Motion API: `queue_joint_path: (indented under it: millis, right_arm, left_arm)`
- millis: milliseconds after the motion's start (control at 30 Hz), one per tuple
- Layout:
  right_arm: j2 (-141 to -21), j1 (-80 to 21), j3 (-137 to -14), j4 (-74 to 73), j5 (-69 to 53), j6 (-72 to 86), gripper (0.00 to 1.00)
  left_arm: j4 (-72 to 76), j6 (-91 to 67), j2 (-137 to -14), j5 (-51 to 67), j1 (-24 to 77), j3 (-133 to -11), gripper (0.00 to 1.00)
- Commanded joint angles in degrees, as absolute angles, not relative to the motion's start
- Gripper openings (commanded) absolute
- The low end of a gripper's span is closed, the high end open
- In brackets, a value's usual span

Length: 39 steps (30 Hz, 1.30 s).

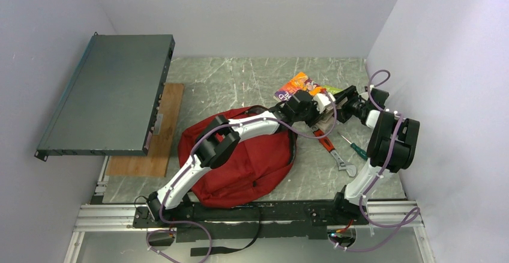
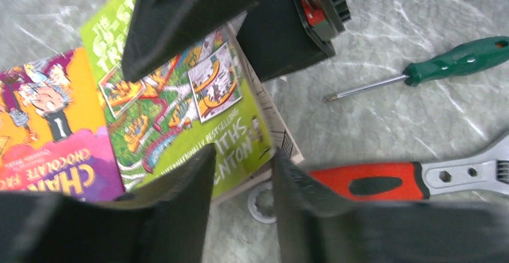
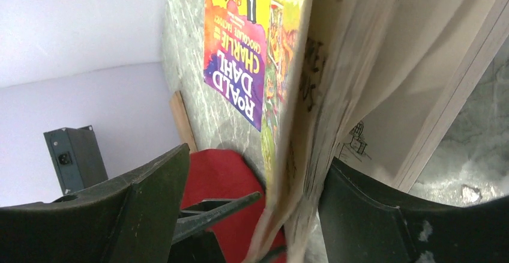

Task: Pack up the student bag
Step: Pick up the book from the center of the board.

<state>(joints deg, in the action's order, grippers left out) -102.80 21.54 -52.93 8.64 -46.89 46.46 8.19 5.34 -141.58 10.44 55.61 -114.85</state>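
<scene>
red student bag [image 1: 252,167], green-handled screwdriver [image 2: 462,59], orange-and-purple book [image 2: 54,125], grey marbled table [image 1: 240,83].

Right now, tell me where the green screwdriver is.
In the top view the green screwdriver lies on the right, between the red-handled wrench and the right arm.

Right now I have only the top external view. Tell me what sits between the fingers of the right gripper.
Observer: A green-covered book, tilted up with its pages fanned, sits between the fingers of the right gripper. One finger is clear of it.
Operator: Read me the other book's cover.
Observer: The orange and purple book reads Roald Dahl, Charlie and the Chocolate Factory.
Operator: Report the wrench's hidden end.
Observer: The ring end of the wrench lies right by the green-covered book's corner, in the gap between the parted fingers of the left gripper.
</scene>
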Motion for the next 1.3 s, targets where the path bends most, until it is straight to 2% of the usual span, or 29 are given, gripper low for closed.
queue_joint_path:
  millis: [0,100,167,233,400,633,767,900,1100,1200,1267]
  right_arm:
    - [-104.7,21.5,-57.0,11.2,-48.6,46.9,0.73]
    - [-104.6,21.6,-58.6,9.5,-47.8,45.6,0.56]
    - [-104.4,21.6,-59.1,9.5,-47.3,45.6,0.42]
    - [-104.2,21.5,-60.0,9.1,-46.8,45.6,0.31]
    - [-103.2,21.6,-64.6,3.3,-43.6,42.5,0.01]
    - [-99.2,20.6,-69.3,1.5,-44.2,45.4,0.00]
    - [-95.0,19.0,-73.3,-2.1,-45.8,44.8,0.00]
    - [-91.6,18.5,-75.4,-2.3,-49.1,43.9,0.00]
    - [-88.1,15.1,-77.0,-0.3,-55.3,43.8,0.00]
    - [-86.8,12.4,-75.9,3.0,-57.8,45.3,0.00]
    - [-86.0,10.5,-74.5,6.6,-59.3,47.8,0.00]
  left_arm:
    - [3.8,5.3,-136.4,12.9,55.6,-115.2,0.56]
    - [0.6,5.7,-133.0,16.0,54.8,-113.7,0.78]
    - [-2.8,5.5,-130.1,17.9,54.4,-113.4,0.85]
    - [-5.4,4.4,-126.6,18.3,54.0,-112.6,0.89]
    - [-11.2,-4.2,-116.9,20.3,52.2,-110.3,0.92]
    - [-19.1,-17.1,-106.4,18.5,47.0,-106.4,0.91]
    - [-18.6,-29.4,-103.2,27.2,40.3,-101.5,0.89]
    - [-10.9,-40.1,-102.2,37.6,35.4,-95.9,0.83]
    - [-12.3,-43.0,-104.0,40.7,32.5,-98.0,0.85]
    - [-8.0,-46.6,-103.5,42.2,30.5,-95.2,0.87]
    - [-3.0,-48.7,-102.4,42.4,29.4,-92.3,0.93]
